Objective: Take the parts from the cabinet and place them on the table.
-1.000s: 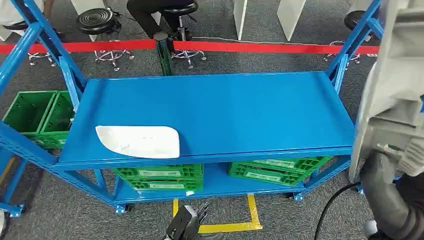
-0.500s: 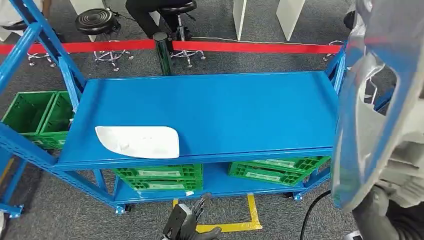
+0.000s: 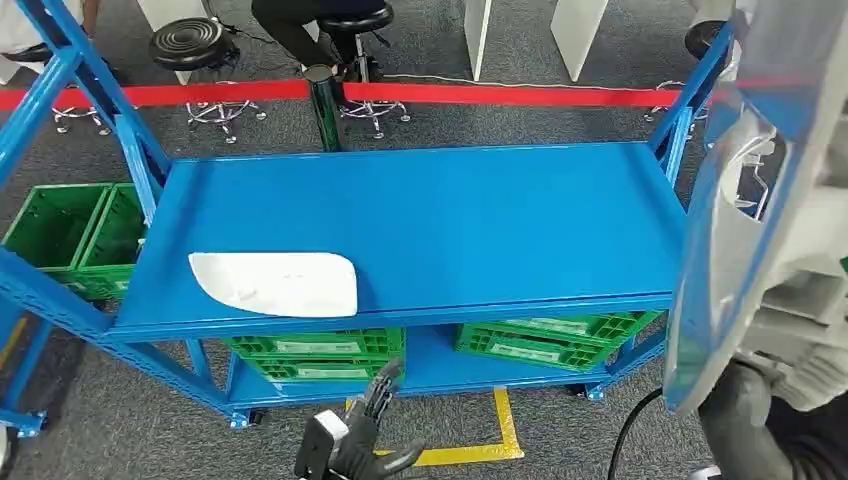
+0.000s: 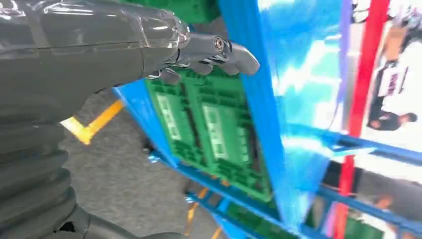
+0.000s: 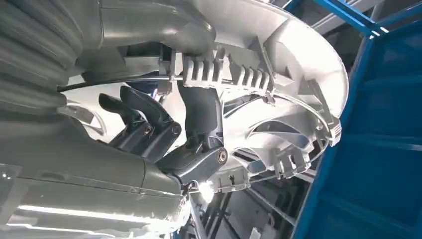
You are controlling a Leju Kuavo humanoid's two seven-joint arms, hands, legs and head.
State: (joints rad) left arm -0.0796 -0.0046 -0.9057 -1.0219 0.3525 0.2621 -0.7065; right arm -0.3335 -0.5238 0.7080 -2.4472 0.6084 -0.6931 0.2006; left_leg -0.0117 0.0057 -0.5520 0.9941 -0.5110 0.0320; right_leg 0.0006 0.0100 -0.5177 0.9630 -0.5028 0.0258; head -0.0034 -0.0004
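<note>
Spanning most of the head view, the blue table (image 3: 440, 215) is a metal rack with a flat top shelf and a lower shelf beneath it. Grey carpet (image 3: 500, 120) lies all around, with a red barrier tape (image 3: 500, 95) stretched across behind the table and a dark post (image 3: 322, 100) standing at its middle.

Close against the camera on the right side, the large silver-grey part (image 3: 745, 230) rises tall and tilted, its glossy curved face reflecting the blue of the rack. It is up in the air beside the table's right end, not resting on the top shelf. From the right wrist view, the right hand (image 5: 169, 134) grips this part (image 5: 278, 94) from its ribbed inner side, dark fingers (image 5: 199, 114) hooked over a ribbed bar.

A second white part (image 3: 275, 283) lies flat on the top shelf near its front left corner.

Green crates (image 3: 320, 355) sit stacked on the lower shelf, with another pair (image 3: 555, 340) to the right, and more green crates (image 3: 70, 230) stand on the floor past the left end.

Yellow floor tape (image 3: 505, 425) marks the carpet in front.

Low at the front, the left hand (image 3: 355, 440) holds nothing, its fingers (image 4: 219, 50) loosely extended and apart, near the lower shelf's front edge.
</note>
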